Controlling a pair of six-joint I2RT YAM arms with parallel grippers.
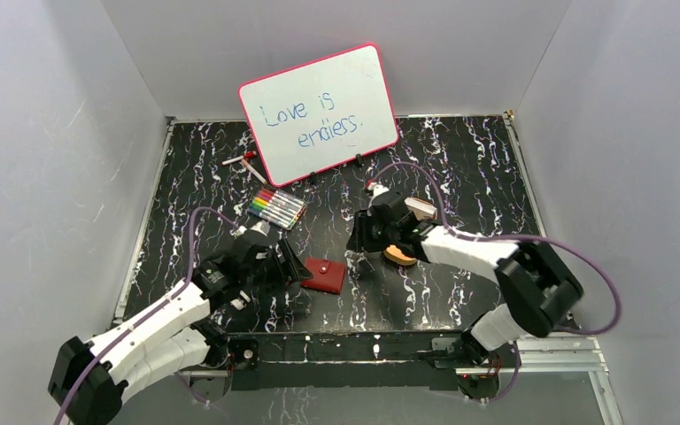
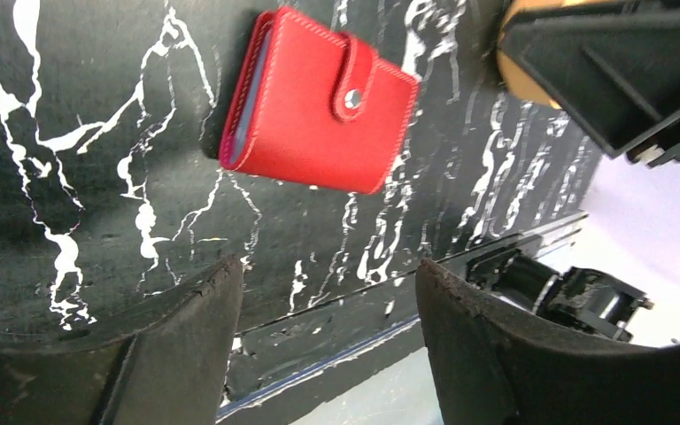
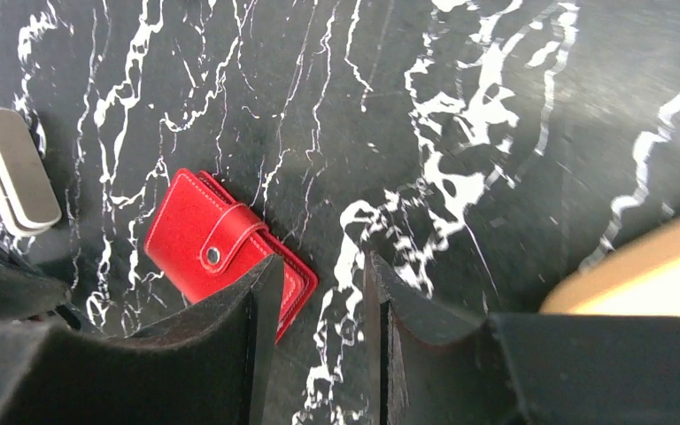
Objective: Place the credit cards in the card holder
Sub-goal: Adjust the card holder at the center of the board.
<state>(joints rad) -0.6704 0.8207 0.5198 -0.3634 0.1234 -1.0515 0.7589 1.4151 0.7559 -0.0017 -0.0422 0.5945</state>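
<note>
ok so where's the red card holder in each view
top external: the card holder lies low and left of centre, just right of the left arm.
left wrist: upper middle, closed, beyond the open left fingers.
right wrist: left of centre, one corner hidden behind the right fingers.
shared landmark: the black white-veined table; the silver snap shows in both wrist views.

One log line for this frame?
card holder snapped shut, flat on table | left gripper open, empty, short of holder | right gripper open, empty, above table
</note>
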